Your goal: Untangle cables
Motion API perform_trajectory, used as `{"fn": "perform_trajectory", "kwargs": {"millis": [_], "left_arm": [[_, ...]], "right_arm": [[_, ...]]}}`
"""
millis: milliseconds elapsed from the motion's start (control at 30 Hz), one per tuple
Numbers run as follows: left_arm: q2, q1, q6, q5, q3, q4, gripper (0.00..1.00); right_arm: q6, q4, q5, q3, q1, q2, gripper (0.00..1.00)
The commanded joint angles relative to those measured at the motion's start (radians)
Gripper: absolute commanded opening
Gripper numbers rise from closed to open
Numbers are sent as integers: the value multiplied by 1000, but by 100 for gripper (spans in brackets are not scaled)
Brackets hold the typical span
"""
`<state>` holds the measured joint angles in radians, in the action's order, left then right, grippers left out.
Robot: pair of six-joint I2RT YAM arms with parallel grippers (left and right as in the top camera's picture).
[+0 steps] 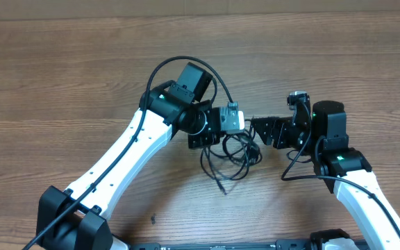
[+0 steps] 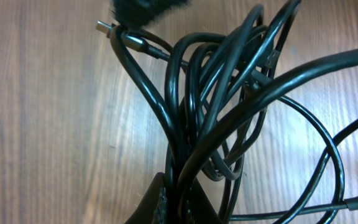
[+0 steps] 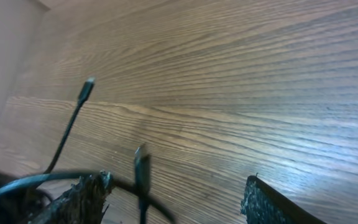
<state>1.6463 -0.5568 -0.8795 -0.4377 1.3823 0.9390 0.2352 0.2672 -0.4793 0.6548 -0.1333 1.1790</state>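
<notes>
The left arm point(image 1: 117, 163) reaches from the near left corner of the wooden table point(image 1: 61, 69) up toward the middle. Its left gripper point(image 1: 210, 137) is clenched on the cables point(image 1: 233, 156), which hang above the centre of the table between the two arms as a small knot of thin black loops. One loose end trails toward the near edge.

In the left wrist view the left gripper point(image 2: 176, 196) shows at the bottom edge, its jaws pinched on a bunch of strands. From there the cables point(image 2: 216, 106) fan upward in overlapping loops, crossing one another several times. A metal-tipped plug point(image 2: 102, 27) pokes out at the upper left, just beside a dark blurred shape at the top edge. A wider loop swings out to the right.

Just to the right of the knot, the right gripper point(image 1: 259, 130) points left at it, close to the left gripper's wrist. In the right wrist view the right gripper point(image 3: 176, 186) has its jaws spread wide, with bare wood showing between them and nothing grasped. A strand of the cables point(image 3: 140, 168) runs past the left finger point(image 3: 79, 199), and two plug ends stand up, one tall on a thin strand at the left, one shorter nearer the middle. Whether the strand touches that finger I cannot tell. The right arm point(image 1: 367, 194) runs back to the near right corner.
</notes>
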Motion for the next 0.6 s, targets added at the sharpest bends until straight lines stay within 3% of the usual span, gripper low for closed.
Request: {"fn": "perform_trajectory", "kwargs": {"millis": [0,333,567], "left_arm": [[-26,-6,-90,-6,23,40,4],[-26,-6,-101,23,23,39,4],[-26,-6,-35,23,23,-86,4]], "right_arm": [[5,-3,43,21,-3,-12,69],[2,0,41,21,-3,-12,70],[-8,13,27,21,-3,-12,70]]}}
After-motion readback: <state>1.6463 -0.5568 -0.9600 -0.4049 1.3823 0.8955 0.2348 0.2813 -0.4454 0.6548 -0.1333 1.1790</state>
